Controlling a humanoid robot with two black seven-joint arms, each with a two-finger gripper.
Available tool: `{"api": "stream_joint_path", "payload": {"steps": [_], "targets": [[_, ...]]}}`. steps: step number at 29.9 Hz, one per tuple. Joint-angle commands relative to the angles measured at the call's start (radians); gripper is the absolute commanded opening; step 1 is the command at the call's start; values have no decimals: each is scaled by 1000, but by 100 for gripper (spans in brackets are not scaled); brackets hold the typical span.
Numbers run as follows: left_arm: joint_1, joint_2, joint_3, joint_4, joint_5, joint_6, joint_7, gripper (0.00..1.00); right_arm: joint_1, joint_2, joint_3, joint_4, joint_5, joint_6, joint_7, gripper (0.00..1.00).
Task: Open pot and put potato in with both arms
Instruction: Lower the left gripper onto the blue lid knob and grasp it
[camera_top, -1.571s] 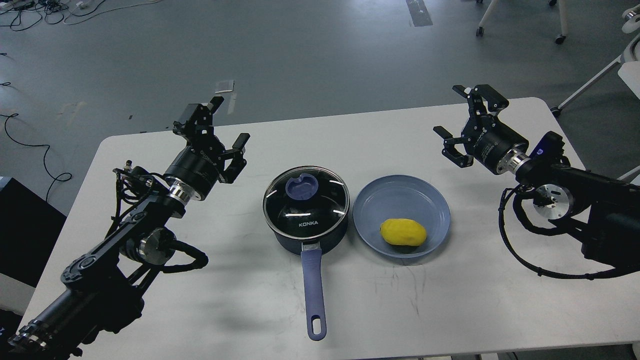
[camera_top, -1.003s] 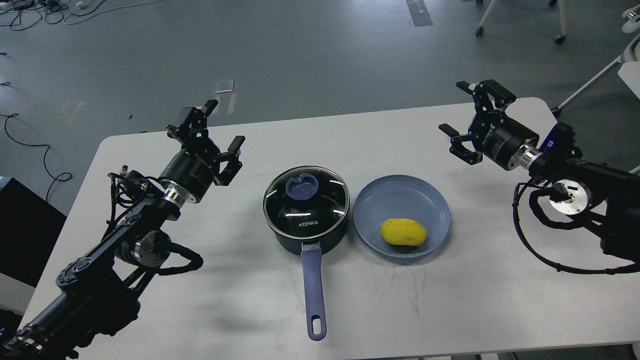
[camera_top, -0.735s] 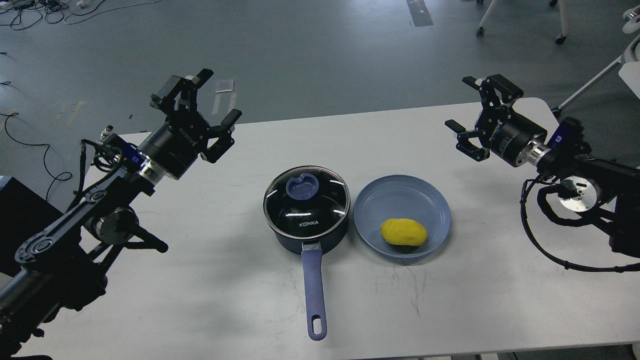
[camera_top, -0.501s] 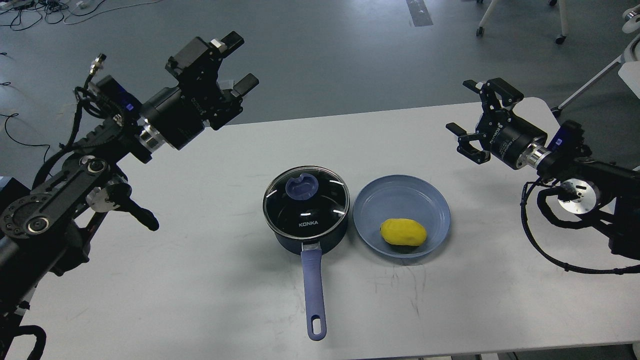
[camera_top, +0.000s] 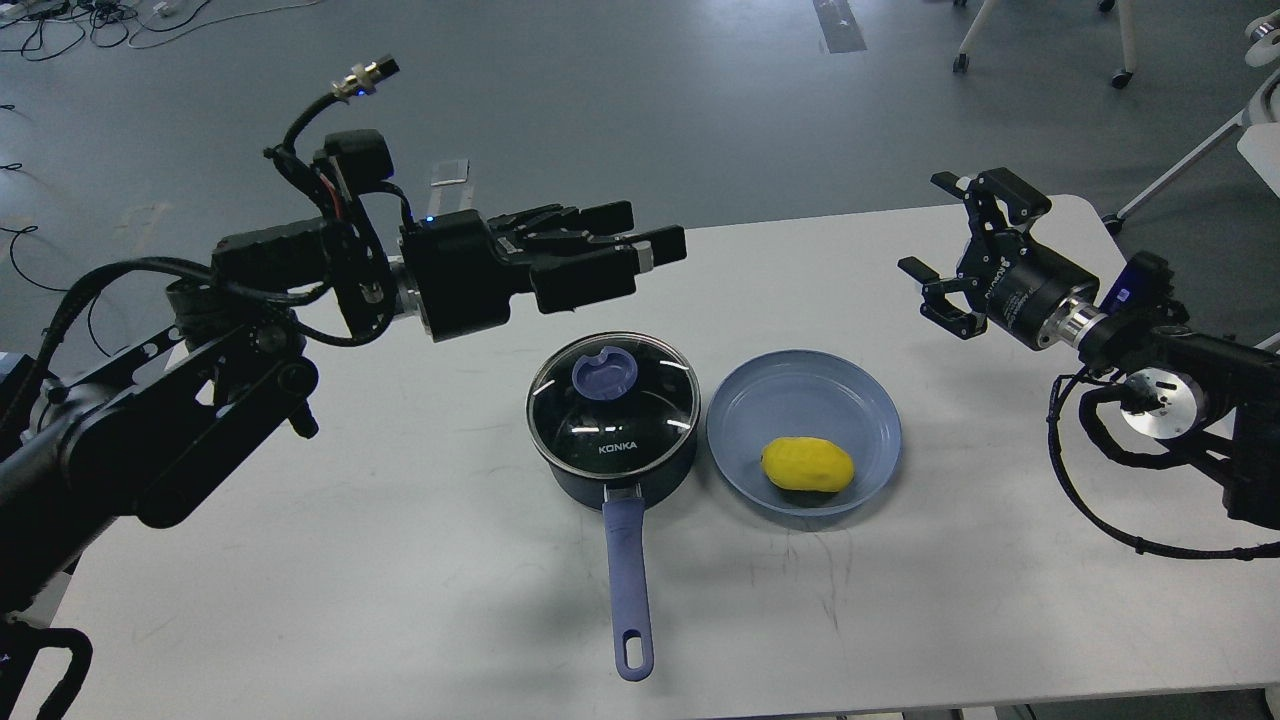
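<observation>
The dark navy pot (camera_top: 612, 455) stands mid-table with its glass KONKA lid (camera_top: 640, 415) on, blue knob (camera_top: 603, 375) on top, and its long blue handle (camera_top: 628, 580) pointing toward me. The yellow potato (camera_top: 807, 465) lies in a shallow blue plate (camera_top: 800, 365) just right of the pot. My left gripper (camera_top: 650, 235) is open and empty, pointing right, raised just behind and above the pot's far left rim. My right gripper (camera_top: 945, 245) is open and empty, raised over the table's far right, well apart from the plate.
The white table (camera_top: 400, 560) has its far edge just behind both grippers and its near edge below the handle's end. A white chair frame (camera_top: 1190, 160) stands off the table's right corner. Cables (camera_top: 60, 25) lie on the grey floor at far left.
</observation>
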Motion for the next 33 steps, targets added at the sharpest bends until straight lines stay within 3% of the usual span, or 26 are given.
{"api": "stream_joint_path", "payload": {"steps": [1, 7, 10, 18, 33], "targets": [[-57, 0, 134, 37, 109, 58, 0, 98, -3, 1, 0, 0, -1, -1, 0, 99], [-66, -32, 191, 112, 246, 67, 0, 98, -8, 1, 0, 0, 1, -1, 0, 99], [-87, -66, 245, 193, 252, 67, 0, 98, -8, 5, -1, 0, -1, -1, 0, 99], [-100, -100, 292, 262, 254, 67, 0, 98, -8, 7, 0, 0, -1, -1, 0, 99], [-68, -91, 319, 278, 246, 70, 0, 96, -8, 8, -1, 0, -1, -1, 0, 99]]}}
